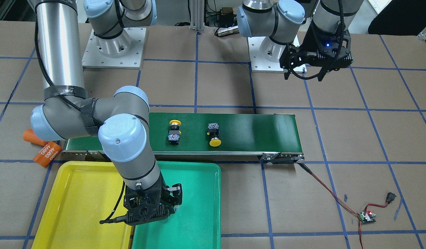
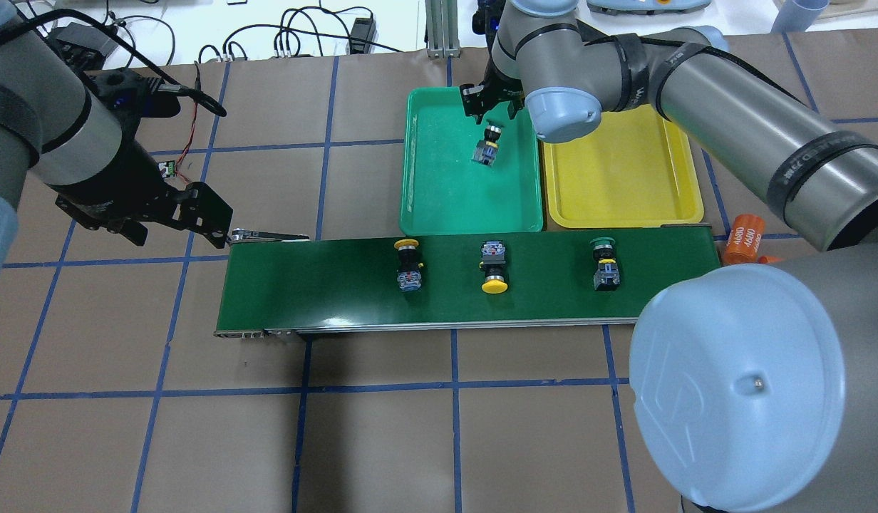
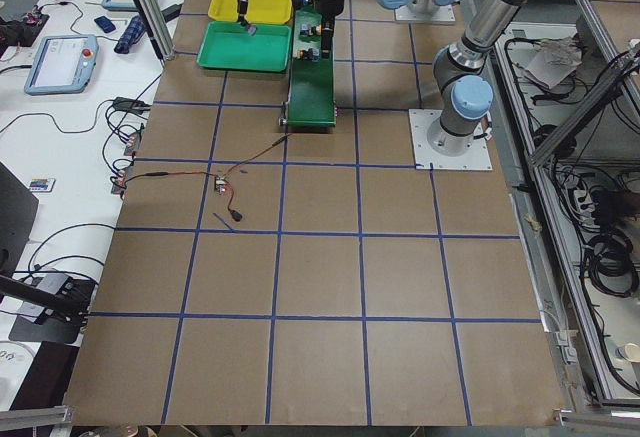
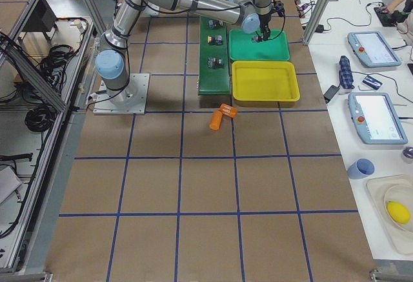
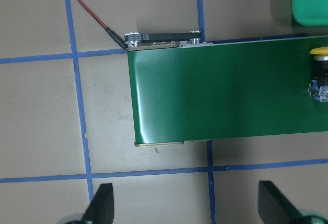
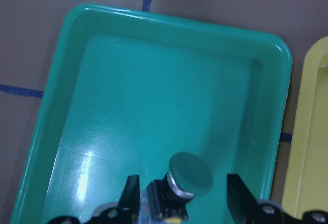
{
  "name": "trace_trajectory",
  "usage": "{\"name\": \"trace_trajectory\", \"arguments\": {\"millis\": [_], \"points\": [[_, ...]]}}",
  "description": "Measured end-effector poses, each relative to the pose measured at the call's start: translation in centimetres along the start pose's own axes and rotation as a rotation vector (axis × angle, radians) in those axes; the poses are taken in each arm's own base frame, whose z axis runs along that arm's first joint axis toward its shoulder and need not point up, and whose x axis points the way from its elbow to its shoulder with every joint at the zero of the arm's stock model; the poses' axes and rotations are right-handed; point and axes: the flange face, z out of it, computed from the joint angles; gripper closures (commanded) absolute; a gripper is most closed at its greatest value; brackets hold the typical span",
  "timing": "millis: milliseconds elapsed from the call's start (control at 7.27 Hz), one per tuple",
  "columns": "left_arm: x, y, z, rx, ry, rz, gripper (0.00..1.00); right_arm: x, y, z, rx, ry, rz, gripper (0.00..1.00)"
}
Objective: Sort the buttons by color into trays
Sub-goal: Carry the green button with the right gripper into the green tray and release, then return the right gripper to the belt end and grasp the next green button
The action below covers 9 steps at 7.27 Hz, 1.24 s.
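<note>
A green-capped button [image 2: 485,146] is falling into the green tray [image 2: 439,192]. My right gripper [image 2: 490,114] hangs open just over it; in the right wrist view its fingers [image 6: 131,193] stand clear on both sides of the button [image 6: 188,174]. The yellow tray [image 2: 624,178] beside it holds nothing. On the conveyor belt [image 2: 325,285] lie two yellow-capped buttons [image 2: 408,263] [image 2: 494,274] and one green-capped button [image 2: 604,263]. My left gripper [image 2: 175,221] hovers open and empty near the belt's left end [image 5: 154,106].
Orange cylinders [image 2: 744,239], one marked 4680, lie on the table off the belt's right end. A small circuit board [image 1: 368,217] with red wires runs to the belt's motor end. My right arm's elbow [image 1: 123,135] hides part of the belt in the front-facing view.
</note>
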Motion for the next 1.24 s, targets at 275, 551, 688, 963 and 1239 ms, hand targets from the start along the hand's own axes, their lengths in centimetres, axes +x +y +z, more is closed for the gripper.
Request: {"name": "trace_trajectory", "arguments": {"millis": [275, 551, 688, 963, 1239], "points": [[0.2, -0.3, 0.1, -0.003, 0.002, 0.011, 0.00, 0.1, 1.9, -0.6, 0.010, 0.013, -0.009, 0.00], [2.4, -0.6, 0.3, -0.001, 0.003, 0.060, 0.00, 1.2, 5.6, -3.9, -0.005, 0.048, 0.002, 0.00], [3.3, -0.6, 0.6, -0.005, 0.003, 0.084, 0.00, 2.0, 7.7, -5.9, -0.008, 0.087, 0.005, 0.00], [3.8, -0.6, 1.2, -0.011, -0.001, 0.102, 0.00, 6.3, 11.4, -7.6, -0.087, 0.166, 0.043, 0.00], [3.8, -0.7, 1.2, -0.003, -0.003, 0.104, 0.00, 10.6, 15.1, -9.2, -0.191, 0.196, 0.087, 0.00]]}}
